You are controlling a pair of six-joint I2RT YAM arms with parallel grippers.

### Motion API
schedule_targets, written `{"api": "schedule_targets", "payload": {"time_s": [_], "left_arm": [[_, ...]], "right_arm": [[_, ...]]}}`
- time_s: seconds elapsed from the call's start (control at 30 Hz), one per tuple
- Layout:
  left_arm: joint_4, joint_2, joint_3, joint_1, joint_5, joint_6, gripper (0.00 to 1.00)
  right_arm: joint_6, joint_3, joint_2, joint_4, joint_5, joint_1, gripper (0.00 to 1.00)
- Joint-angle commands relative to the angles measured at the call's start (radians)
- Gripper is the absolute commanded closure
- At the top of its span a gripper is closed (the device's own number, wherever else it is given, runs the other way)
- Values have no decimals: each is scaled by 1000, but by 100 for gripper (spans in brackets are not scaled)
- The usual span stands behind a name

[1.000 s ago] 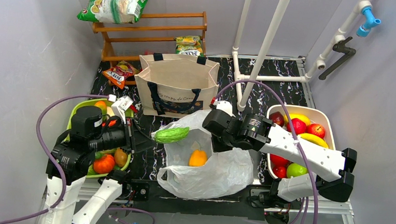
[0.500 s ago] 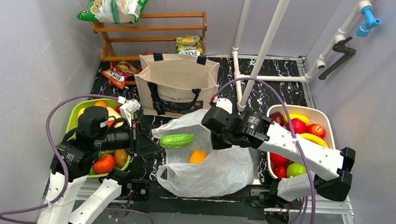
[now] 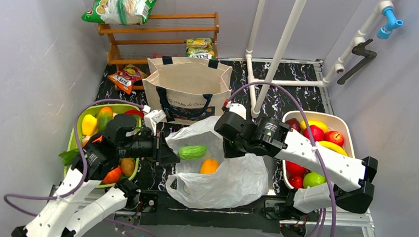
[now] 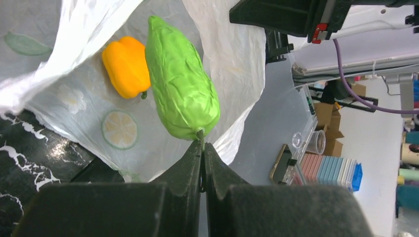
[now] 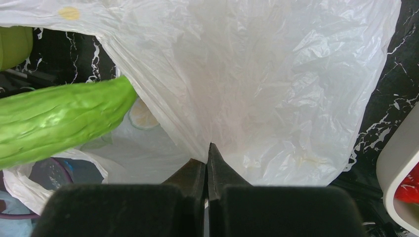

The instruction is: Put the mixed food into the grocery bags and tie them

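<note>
My left gripper is shut on the stem of a wrinkled green vegetable and holds it over the open mouth of the white plastic bag; it also shows in the top view. An orange pepper lies inside the bag and shows in the left wrist view. My right gripper is shut on the bag's rim, holding the mouth open. The beige canvas tote stands upright behind the bag.
A green tray of vegetables sits at the left, a white tray of apples, lemon and banana at the right. A wooden rack with snack packets stands at the back. White pipes rise behind the right arm.
My left arm has moved right and carried the green vegetable from the bag's left edge to over its open mouth. The right gripper has kept its hold on the bag.
</note>
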Motion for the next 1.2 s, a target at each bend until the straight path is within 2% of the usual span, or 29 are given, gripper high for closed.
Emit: {"api": "schedule_targets", "payload": {"time_s": [0.0, 0.13, 0.2, 0.5, 0.53, 0.63, 0.7, 0.73, 0.77, 1.17], "left_arm": [[133, 62, -10, -154, -172, -59, 100], [145, 155, 20, -325, -362, -66, 100], [153, 200, 33, -375, -428, -76, 100], [288, 328, 58, -437, -491, -110, 98], [291, 342, 65, -439, -490, -109, 90], [293, 375, 85, -445, -479, -101, 48], [281, 386, 106, -451, -484, -91, 29], [271, 386, 116, -453, -490, -87, 14], [260, 382, 127, -455, -495, -83, 4], [-18, 242, 247, -472, -552, 43, 2]], "right_arm": [[8, 6, -47, 8, -18, -3, 99], [2, 3, -55, 2, -23, -3, 99], [5, -6, -69, -1, -24, -3, 99], [39, -88, -159, 0, -10, -3, 99], [41, -94, -167, -1, -7, -3, 99], [49, -107, -186, -4, 0, -3, 99], [54, -115, -198, -5, 3, -3, 99], [55, -119, -202, -7, 3, -3, 99], [59, -124, -204, -7, 5, -2, 99], [59, -140, -198, 0, 8, -2, 99]]}}
